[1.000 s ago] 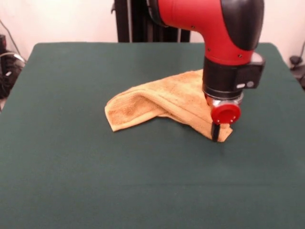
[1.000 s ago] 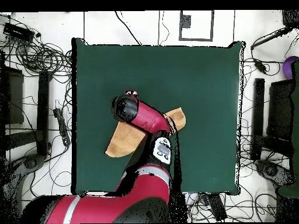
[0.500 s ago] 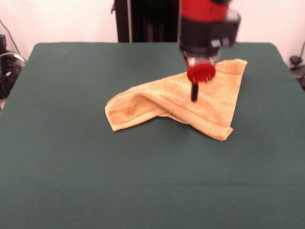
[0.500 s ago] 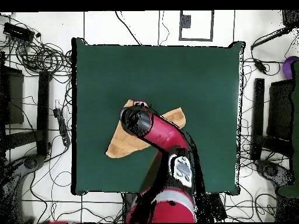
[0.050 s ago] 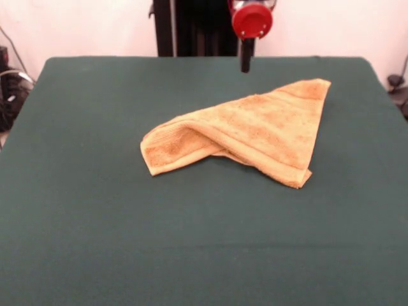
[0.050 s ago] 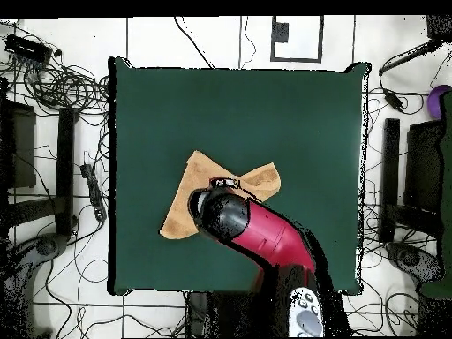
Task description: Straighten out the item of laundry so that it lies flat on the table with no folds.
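The item of laundry [image 5: 255,131] is a golden-orange towel lying folded in a rough triangle on the dark green table [image 5: 95,223]. One corner points to the far right, a rolled fold bulges at the left, and another corner lies near the front right. My gripper [image 5: 245,62] hangs high above the towel and clear of it, with a red disc above it. Seen from overhead, the red arm [image 6: 252,229] covers the middle of the towel [image 6: 181,207], and only the cloth's two ends show.
Cables and equipment [image 6: 53,88] crowd the floor on the left of the table [image 6: 238,115] in the overhead view. More gear and a purple object [image 6: 437,101] sit on its right.
The gripper rose from the towel's front right corner and drew back to high over the middle of the towel. The towel kept its folded shape and place.
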You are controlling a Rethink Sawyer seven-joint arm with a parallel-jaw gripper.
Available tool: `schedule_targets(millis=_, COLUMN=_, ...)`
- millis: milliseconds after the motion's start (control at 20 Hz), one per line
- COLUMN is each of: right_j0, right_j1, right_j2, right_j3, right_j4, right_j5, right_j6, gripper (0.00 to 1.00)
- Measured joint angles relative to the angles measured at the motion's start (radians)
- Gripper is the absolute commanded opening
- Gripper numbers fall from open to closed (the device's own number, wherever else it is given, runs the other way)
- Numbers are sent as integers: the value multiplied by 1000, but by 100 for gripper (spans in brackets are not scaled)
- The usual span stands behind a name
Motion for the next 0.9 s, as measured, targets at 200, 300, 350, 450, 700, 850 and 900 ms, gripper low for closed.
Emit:
schedule_targets(millis=200, right_j0=50, right_j1=19, right_j2=-28, right_j3=-21, right_j4=-24, right_j5=-9, right_j6=0, gripper=100)
schedule_targets(millis=300, right_j0=75, right_j1=38, right_j2=-33, right_j3=-42, right_j4=-29, right_j5=-25, right_j6=0, gripper=100)
schedule_targets(millis=350, right_j0=80, right_j1=50, right_j2=-32, right_j3=-56, right_j4=-29, right_j5=-34, right_j6=0, gripper=100)
schedule_targets(millis=450, right_j0=87, right_j1=71, right_j2=-30, right_j3=-80, right_j4=-29, right_j5=-54, right_j6=0, gripper=100)
schedule_targets(millis=700, right_j0=72, right_j1=142, right_j2=-13, right_j3=-157, right_j4=-29, right_j5=-142, right_j6=0, gripper=100)
schedule_targets(millis=850, right_j0=56, right_j1=172, right_j2=-2, right_j3=-183, right_j4=-29, right_j5=-188, right_j6=0, gripper=100)
schedule_targets(millis=900, right_j0=49, right_j1=185, right_j2=3, right_j3=-193, right_j4=-29, right_j5=-209, right_j6=0, gripper=100)
